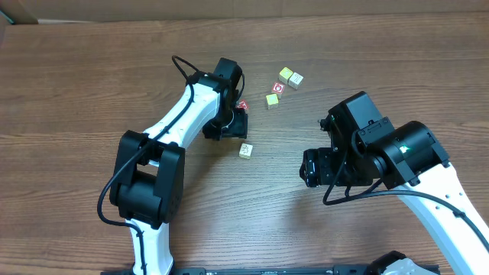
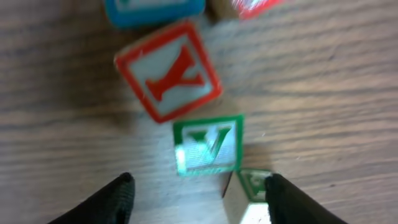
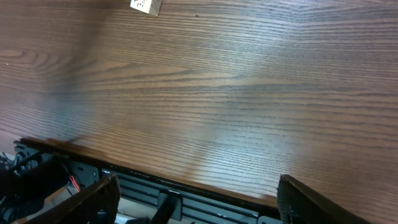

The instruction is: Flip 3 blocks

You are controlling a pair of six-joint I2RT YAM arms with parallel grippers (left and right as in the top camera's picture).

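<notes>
1. A wooden table (image 1: pixel 92 69) seen from above, with two white and black robot arms reaching over it and small wooden cubes scattered near the middle
2. The left gripper (image 1: pixel 231 122) hangs low over the table left of centre, with a red-lettered block (image 1: pixel 242 105) just beside it
3. In the left wrist view the left gripper (image 2: pixel 199 190) has its two dark fingers (image 2: pixel 118 198) spread apart; the picture is slightly blurred
4. The green V block (image 2: pixel 208 146) lies flat on the table just ahead of the gap between those fingers, touching neither of them
5. A second small block with a green mark (image 2: pixel 252 190) sits right against the fingertip on the picture's right side, corner to corner with the green V block
6. Beyond the green V block lies a red Y block (image 2: pixel 168 71), turned at an angle, and past it the edge of a blue block (image 2: pixel 152 9)
7. The cream block (image 1: pixel 245 150) sits alone on the table between the two arms, nearer the left one
8. The pale yellow block (image 1: pixel 285 74) lies in a loose cluster farther back, touching a whitish block (image 1: pixel 296 79), near another red-lettered cube (image 1: pixel 278 88) and a yellow-green block (image 1: pixel 272 100)
9. The right gripper (image 1: pixel 312 168) hovers well apart from all blocks; in its wrist view the right gripper (image 3: pixel 199 199) is spread wide with nothing between its fingers
</notes>
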